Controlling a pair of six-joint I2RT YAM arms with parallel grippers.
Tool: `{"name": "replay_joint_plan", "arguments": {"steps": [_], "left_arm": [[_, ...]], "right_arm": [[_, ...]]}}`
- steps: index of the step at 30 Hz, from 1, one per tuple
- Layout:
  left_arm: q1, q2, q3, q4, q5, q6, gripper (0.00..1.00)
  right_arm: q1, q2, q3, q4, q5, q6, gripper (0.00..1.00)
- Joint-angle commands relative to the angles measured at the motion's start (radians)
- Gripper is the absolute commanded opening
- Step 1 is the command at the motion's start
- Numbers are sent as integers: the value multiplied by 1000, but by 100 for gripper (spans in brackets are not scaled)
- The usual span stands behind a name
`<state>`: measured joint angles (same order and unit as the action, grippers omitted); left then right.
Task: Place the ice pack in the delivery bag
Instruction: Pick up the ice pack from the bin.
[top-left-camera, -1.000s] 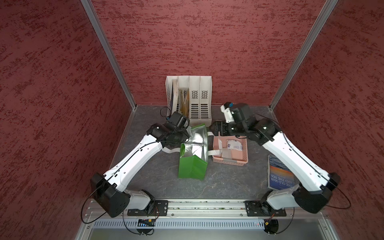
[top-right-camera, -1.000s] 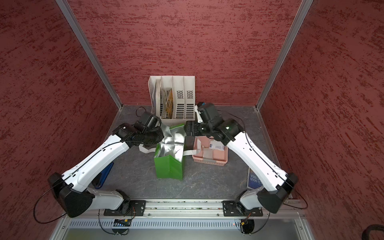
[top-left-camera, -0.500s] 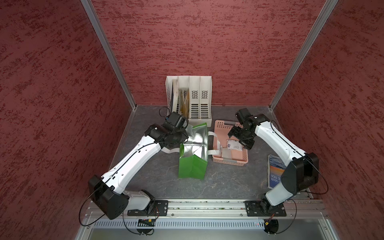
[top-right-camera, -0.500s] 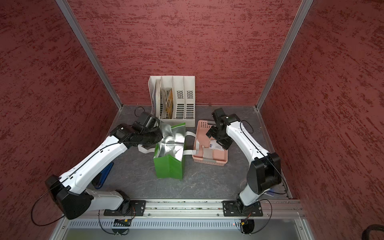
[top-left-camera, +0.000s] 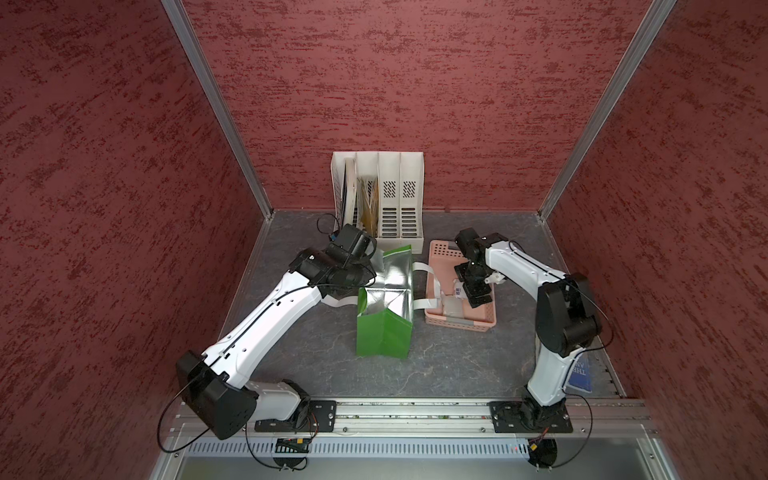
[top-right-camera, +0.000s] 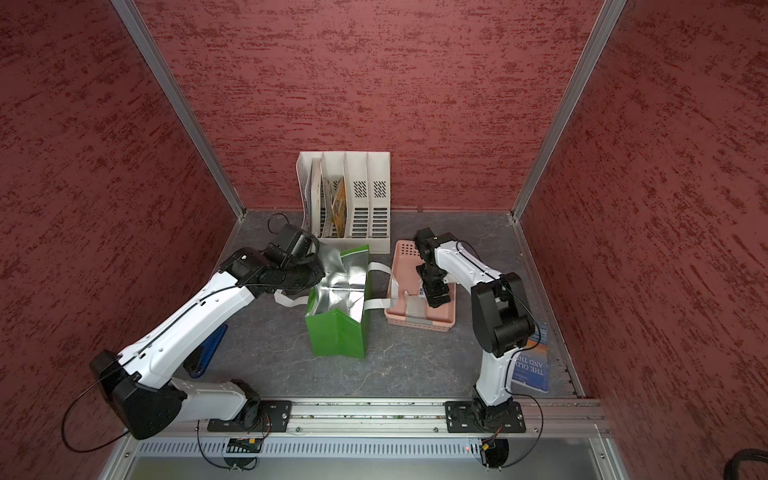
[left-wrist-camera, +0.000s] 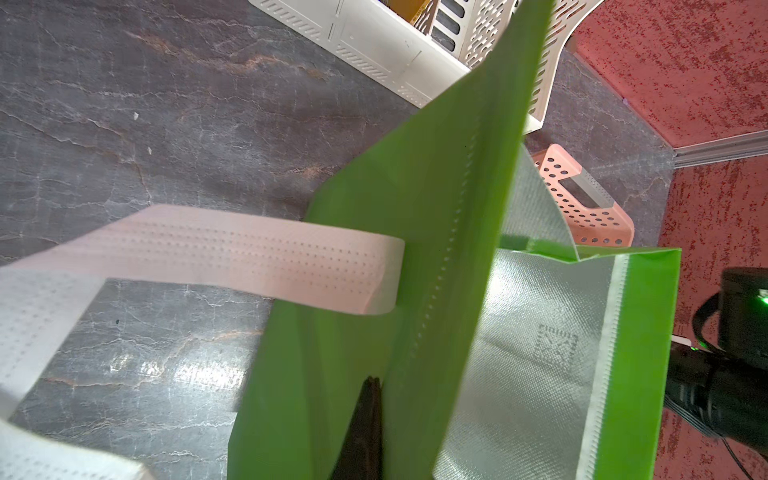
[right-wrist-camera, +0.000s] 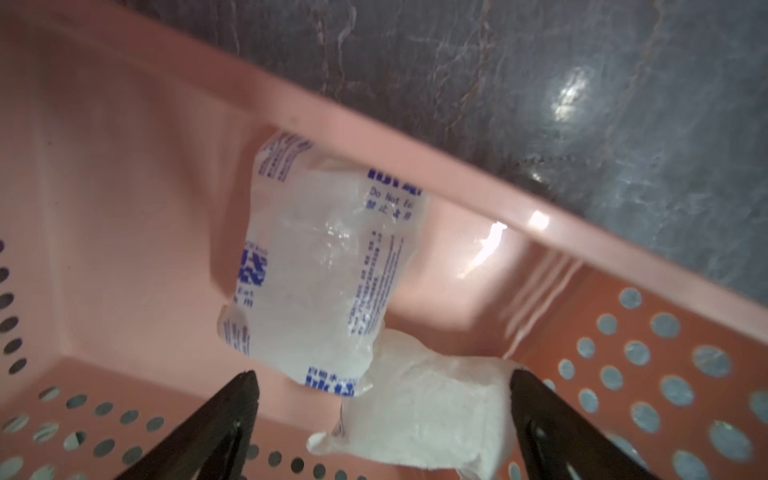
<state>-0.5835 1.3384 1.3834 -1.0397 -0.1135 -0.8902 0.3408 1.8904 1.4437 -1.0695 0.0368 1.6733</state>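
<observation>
Right wrist view: the right gripper (right-wrist-camera: 382, 376) is seen with its jaws spread wide, and nothing is held between them. It is lowered into the pink basket (right-wrist-camera: 124, 166). Just beyond its fingertips lies the ice pack (right-wrist-camera: 320, 266), a clear pouch printed in blue that is leaned against the basket's side wall. A second pouch (right-wrist-camera: 424, 415), white and unprinted on its visible face, is touched by the ice pack's lower corner.

The left gripper (left-wrist-camera: 368, 415) is closed, and the green wall of the delivery bag (left-wrist-camera: 415, 208) is pinched near its upper edge. A white strap handle (left-wrist-camera: 249, 257) is hung outward from that wall over the grey table (left-wrist-camera: 145, 104).

In both top views the bag (top-left-camera: 384, 332) (top-right-camera: 336, 336) is stood upright with its mouth held open and its silver lining exposed. It is set just beside the basket (top-left-camera: 461, 326) (top-right-camera: 415, 324), whose near rim is reached by the bag's other handle. A white file organiser (top-left-camera: 388, 199) is placed behind them against the back wall. In a top view a blue book (top-right-camera: 530, 365) is laid flat by the right arm's base.
</observation>
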Motion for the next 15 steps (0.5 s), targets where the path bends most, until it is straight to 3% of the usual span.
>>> {"name": "replay_joint_plan", "arguments": {"steps": [1, 15], "left_arm": [[-3, -19, -10, -24, -4, 1, 2], [-4, -10, -15, -26, 8, 2, 2]], "right_arm": [[-10, 29, 68, 35, 100, 64, 99], [-25, 136, 53, 61, 95, 169, 99]]}}
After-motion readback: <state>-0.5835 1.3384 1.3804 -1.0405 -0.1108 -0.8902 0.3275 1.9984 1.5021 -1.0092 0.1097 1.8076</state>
